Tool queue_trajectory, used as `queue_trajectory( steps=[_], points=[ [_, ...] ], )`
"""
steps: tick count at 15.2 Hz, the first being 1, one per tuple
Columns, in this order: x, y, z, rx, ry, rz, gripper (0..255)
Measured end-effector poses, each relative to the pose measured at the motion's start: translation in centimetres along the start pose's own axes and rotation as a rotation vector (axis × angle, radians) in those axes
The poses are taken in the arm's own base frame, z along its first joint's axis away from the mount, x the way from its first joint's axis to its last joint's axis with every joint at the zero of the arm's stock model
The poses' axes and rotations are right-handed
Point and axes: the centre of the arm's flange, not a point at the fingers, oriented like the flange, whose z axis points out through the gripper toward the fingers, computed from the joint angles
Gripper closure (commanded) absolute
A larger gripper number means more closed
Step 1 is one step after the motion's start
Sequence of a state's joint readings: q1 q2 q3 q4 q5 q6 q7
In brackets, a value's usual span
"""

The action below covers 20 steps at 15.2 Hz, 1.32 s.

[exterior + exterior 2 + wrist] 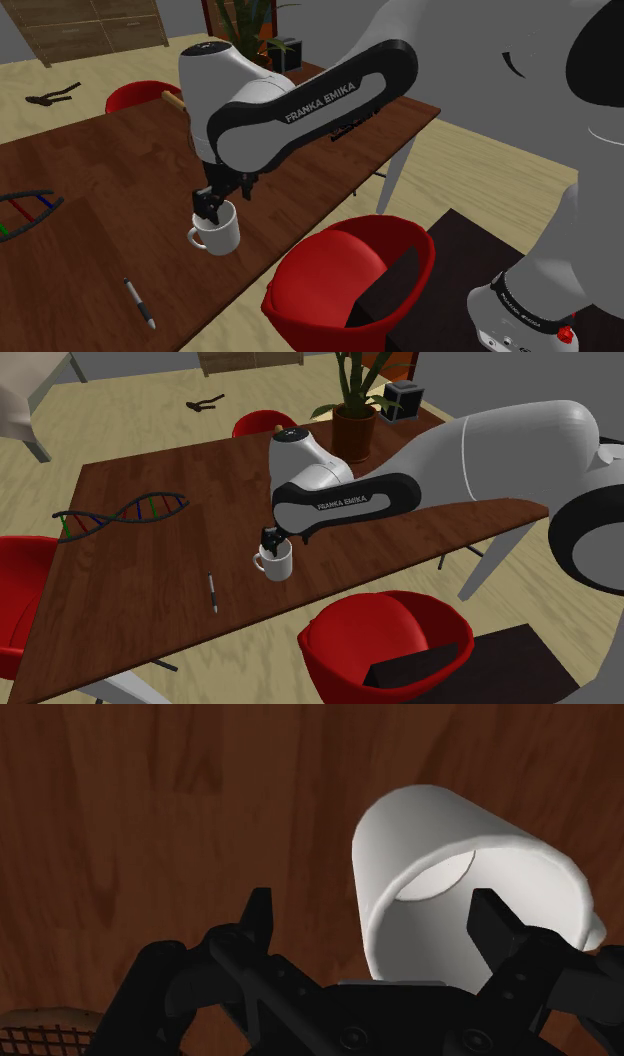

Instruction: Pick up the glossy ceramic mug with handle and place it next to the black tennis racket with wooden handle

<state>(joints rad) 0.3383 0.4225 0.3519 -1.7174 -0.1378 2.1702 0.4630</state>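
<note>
**Q:** Which structures are shown, in descending size?
**A:** Brown wooden surface (100,180). White arm (300,110) with dark joints, bent low over it. Red chair (350,270) at the surface's near edge in the shoulder view. Coloured helix model (120,514), lying flat towards the second exterior view's left

**Q:** Where does the task's thing lie?
**A:** White mug (220,236), upright on the surface near its front edge, with its handle turned to the shoulder view's left. The black gripper (208,208) stands right at the mug's rim, on the side away from the handle

**Q:** And the fingers?
**A:** The fingers (258,919) are spread wide and clasp nothing. In the wrist view one finger overlaps the mug's open mouth. The other stands outside the wall, with bare wood between it and the mug. The mug's near wall thus lies between the two. Whether the finger over the mouth touches the rim cannot be told

**Q:** Any smaller items?
**A:** A strip of the strung racket (40,1039) head shows beside the gripper's body, apart from the mug. A grey pen (139,303) lies on the surface, towards the shoulder view's lower left of the mug
</note>
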Motion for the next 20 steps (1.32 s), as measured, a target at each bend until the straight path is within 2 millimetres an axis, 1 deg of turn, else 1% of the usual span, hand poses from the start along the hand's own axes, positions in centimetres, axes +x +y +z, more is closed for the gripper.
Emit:
queue_trajectory(
  steps=[3,8,9,19,20],
  points=[
    [0.05,-0.03,1.1,0.0,0.0,0.0,0],
    [0.06,-0.07,1.28,0.0,0.001,0.0,0],
    [0.06,-0.07,1.28,0.0,0.001,0.0,255],
    [0.06,-0.07,1.27,0.0,0.001,0.0,255],
    [0.06,-0.05,0.99,0.0,0.0,0.0,255]
  ],
)
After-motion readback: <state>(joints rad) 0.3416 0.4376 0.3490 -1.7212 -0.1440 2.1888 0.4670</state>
